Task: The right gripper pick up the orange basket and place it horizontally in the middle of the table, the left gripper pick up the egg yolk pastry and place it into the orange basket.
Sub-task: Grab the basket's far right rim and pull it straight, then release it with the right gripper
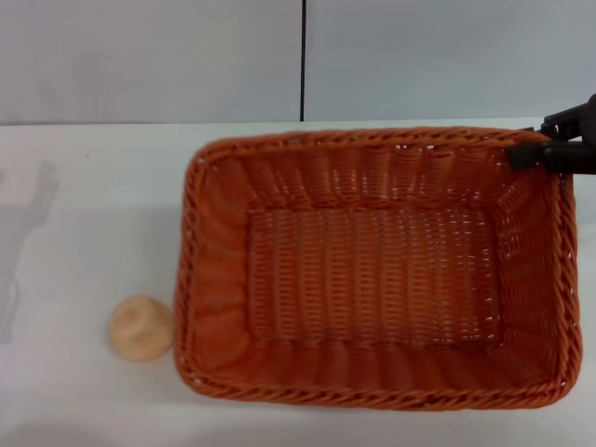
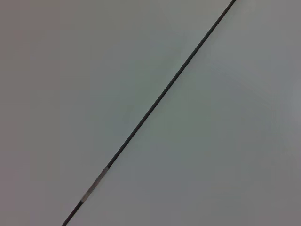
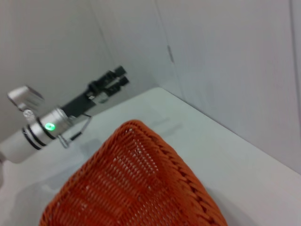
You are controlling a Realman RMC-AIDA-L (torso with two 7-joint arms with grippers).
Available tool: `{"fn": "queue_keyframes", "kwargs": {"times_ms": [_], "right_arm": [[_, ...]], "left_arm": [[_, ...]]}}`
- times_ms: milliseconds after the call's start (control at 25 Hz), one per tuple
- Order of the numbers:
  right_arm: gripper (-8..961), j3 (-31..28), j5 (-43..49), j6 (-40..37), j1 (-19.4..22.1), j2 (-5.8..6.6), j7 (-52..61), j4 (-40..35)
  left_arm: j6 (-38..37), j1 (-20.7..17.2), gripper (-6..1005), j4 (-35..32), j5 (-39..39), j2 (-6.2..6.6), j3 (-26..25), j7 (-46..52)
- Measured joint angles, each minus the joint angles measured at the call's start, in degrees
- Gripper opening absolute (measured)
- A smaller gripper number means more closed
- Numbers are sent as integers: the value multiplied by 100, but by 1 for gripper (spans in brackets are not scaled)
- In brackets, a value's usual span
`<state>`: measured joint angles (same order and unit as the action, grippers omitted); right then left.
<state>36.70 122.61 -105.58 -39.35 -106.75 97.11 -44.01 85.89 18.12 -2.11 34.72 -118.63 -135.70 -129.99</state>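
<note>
The orange basket (image 1: 372, 270) lies lengthwise across the middle of the white table (image 1: 84, 186), its opening facing up. My right gripper (image 1: 533, 142) is at the basket's far right corner, shut on the braided rim with one finger on each side. The egg yolk pastry (image 1: 141, 328) sits on the table just off the basket's near left corner, a small gap between them. The head view does not show my left gripper. In the right wrist view, the left gripper (image 3: 116, 79) hangs raised above the table beyond the basket (image 3: 136, 188), open and holding nothing.
A pale wall with a dark vertical seam (image 1: 303, 60) stands behind the table's far edge. The left wrist view shows only this wall and seam (image 2: 155, 101). The left arm's shadow (image 1: 28, 214) falls on the table at the far left.
</note>
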Motion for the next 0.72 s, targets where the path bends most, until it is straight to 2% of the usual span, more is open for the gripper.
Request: {"fn": "queue_keyframes", "kwargs": {"times_ms": [360,720], "right_arm": [[180,6,364,266,-15,-9,-154,262],[181,179,442,527,-125,-79,-227,336]], "left_arm": [[-11,2,810,0,0,6,0,68],[-66,33,807,0,6,7,0,71]]}}
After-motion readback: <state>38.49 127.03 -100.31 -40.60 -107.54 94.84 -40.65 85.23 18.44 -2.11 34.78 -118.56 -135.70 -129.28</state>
